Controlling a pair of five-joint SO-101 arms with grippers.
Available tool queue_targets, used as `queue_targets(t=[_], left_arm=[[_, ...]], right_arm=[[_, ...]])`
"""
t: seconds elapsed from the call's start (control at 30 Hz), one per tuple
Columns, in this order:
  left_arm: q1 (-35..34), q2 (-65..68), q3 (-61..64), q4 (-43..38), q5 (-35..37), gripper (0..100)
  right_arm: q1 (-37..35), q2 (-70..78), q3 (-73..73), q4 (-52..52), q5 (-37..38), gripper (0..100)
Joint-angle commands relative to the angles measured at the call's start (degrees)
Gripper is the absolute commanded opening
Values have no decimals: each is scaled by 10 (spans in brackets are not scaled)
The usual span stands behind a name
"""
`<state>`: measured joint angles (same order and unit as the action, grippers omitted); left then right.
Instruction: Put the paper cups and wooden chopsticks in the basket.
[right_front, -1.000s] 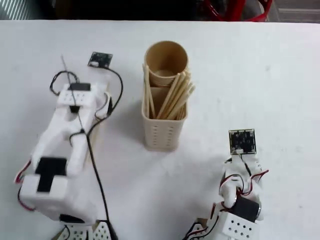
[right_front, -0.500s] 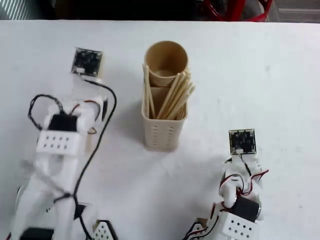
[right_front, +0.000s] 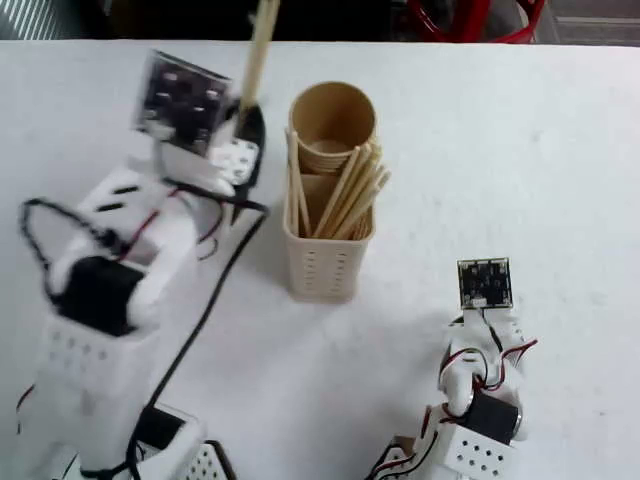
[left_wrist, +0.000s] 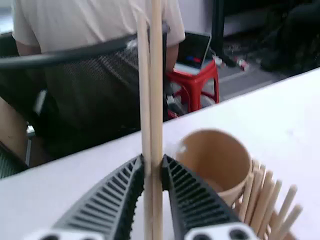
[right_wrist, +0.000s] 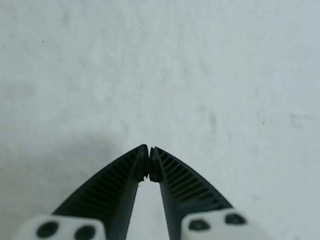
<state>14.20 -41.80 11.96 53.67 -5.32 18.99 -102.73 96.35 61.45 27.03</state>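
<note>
White desk (right_front: 520, 150) | left gripper (left_wrist: 152, 167) clamping two upright chopsticks (left_wrist: 151, 75) left of basket (right_front: 325, 265) | right gripper (right_wrist: 149, 162) sitting closed, empty | next, I reckon: swinging over basket, letting go

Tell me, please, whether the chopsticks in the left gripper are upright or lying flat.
Roughly upright: in the left wrist view the two chopsticks stand vertical, pinched in the left gripper, beside the paper cup.

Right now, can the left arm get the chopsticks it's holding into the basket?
Probably yes. The left gripper holds two chopsticks upright right beside the basket, nothing between them. The paper cups and loose chopsticks already inside leave little room, though.
</note>
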Motion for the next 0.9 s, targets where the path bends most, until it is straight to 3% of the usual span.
queue_targets(t=[0.0,0.4,0.87], left_arm=[[12,-4,-100,-14,-4,26],[172,197,-216,-25,-5,24],[178,228,-212,-1,-5,27]], right_arm=[[1,-4,5,0,2,18],[1,-4,5,0,2,18],[1,-4,5,0,2,18]])
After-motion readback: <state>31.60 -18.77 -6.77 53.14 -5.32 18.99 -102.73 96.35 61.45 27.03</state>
